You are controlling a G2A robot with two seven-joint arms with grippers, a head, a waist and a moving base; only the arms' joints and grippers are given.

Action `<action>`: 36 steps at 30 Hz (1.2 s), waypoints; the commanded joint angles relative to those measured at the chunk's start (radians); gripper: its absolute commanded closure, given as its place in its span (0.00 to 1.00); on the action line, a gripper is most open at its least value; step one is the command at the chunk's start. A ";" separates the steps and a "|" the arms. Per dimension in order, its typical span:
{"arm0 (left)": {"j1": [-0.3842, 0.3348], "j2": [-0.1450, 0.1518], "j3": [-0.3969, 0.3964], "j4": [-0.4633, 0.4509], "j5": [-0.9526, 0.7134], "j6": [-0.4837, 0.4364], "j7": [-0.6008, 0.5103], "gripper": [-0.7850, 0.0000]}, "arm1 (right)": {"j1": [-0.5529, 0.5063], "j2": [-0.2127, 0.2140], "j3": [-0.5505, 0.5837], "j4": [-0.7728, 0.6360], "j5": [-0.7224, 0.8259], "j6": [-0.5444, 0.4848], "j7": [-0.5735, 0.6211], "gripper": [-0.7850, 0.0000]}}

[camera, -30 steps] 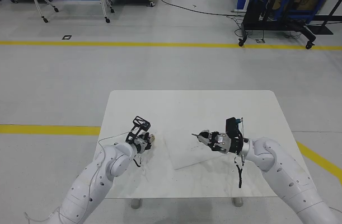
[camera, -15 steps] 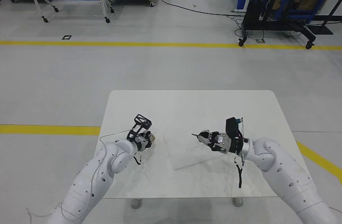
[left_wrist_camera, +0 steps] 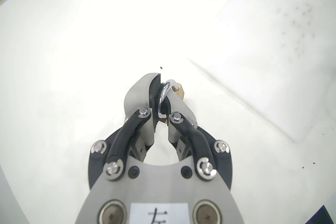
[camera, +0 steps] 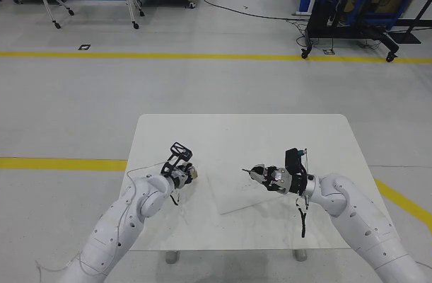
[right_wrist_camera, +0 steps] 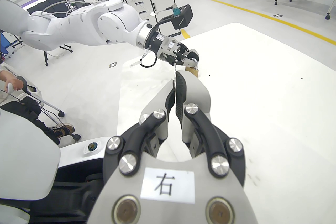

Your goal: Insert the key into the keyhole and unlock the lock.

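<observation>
My left gripper [left_wrist_camera: 160, 89] is clamped tight on the silver shackle [left_wrist_camera: 164, 93] of the brass lock [left_wrist_camera: 181, 90]. The lock's body hangs just beside the gripper, low over the desk [camera: 272, 134], and I cannot tell whether it touches the surface. My right gripper [right_wrist_camera: 175, 79] is pinched fully together on a thin sliver that I take to be the key [right_wrist_camera: 174, 69]. It points across at the lock with a clear gap between the two. My main worry is the hold on the shackle: the body can swing or twist on it, so a push from the key may turn the lock away instead of going in. I also cannot tell which face carries the keyhole, so I may be lined up on the wrong one. And the key is held by so little metal that any off-axis contact could tilt it in the grip or knock it onto the desk.
</observation>
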 commanded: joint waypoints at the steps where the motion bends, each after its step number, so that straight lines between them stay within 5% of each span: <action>1: 0.001 0.000 0.001 -0.002 0.003 -0.002 0.003 1.00 | 0.000 0.000 0.000 0.000 0.000 0.000 0.000 1.00; 9: 0.008 -0.001 -0.011 -0.008 -0.052 -0.019 0.019 1.00 | 0.000 0.000 0.000 0.000 0.000 0.000 0.000 1.00; 15: -0.070 -0.008 -0.064 0.130 -0.433 -0.312 -0.032 1.00 | 0.000 0.000 0.000 0.000 0.000 0.000 0.000 1.00; 22: -0.264 -0.044 0.014 0.410 -0.935 -0.601 -0.338 1.00 | 0.000 0.000 0.000 0.000 0.000 0.000 0.000 1.00; 24: -0.306 -0.057 0.051 0.462 -1.056 -0.620 -0.431 1.00 | 0.000 0.000 0.000 0.000 0.000 0.000 0.000 1.00; 32: -0.302 -0.058 0.052 0.461 -1.057 -0.613 -0.427 1.00 | 0.000 0.000 0.000 0.000 0.000 0.000 0.000 1.00; 36: -0.277 -0.065 0.077 0.428 -1.151 -0.468 -0.468 1.00 | -0.012 -0.003 -0.004 -0.029 0.054 0.000 -0.042 1.00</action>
